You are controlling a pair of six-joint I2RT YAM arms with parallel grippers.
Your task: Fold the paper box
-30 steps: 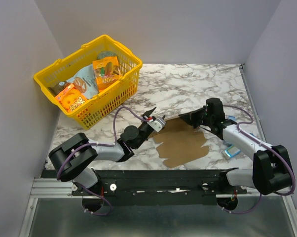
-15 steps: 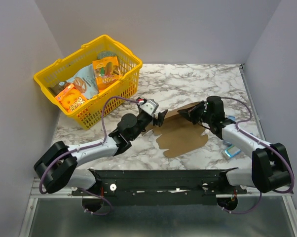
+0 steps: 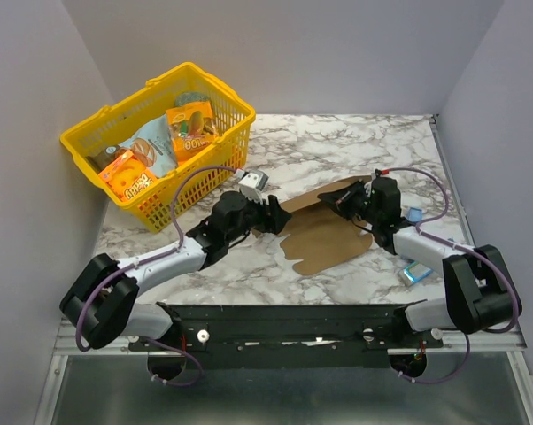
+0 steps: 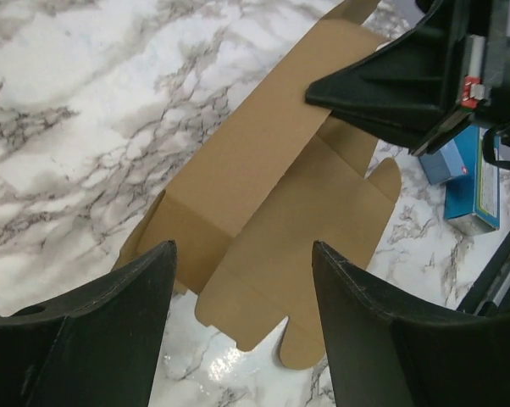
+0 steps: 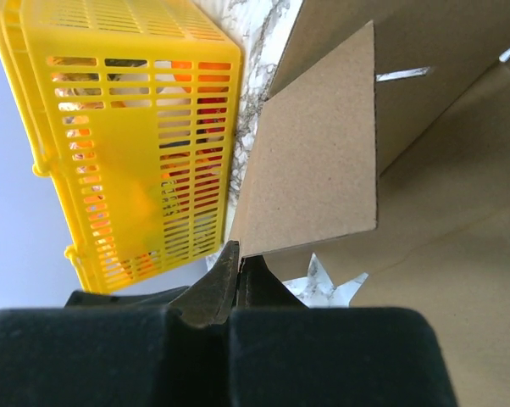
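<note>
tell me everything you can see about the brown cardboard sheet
The paper box is an unfolded die-cut sheet of plain brown, unprinted cardboard, with crease lines, rounded tabs and a cut slit. It is held up off the marble table between the arms, and its long far panel looks tilted up. The right gripper is shut on the edge of a flap there. The left gripper hangs open over its left end, apparently not touching.
</note>
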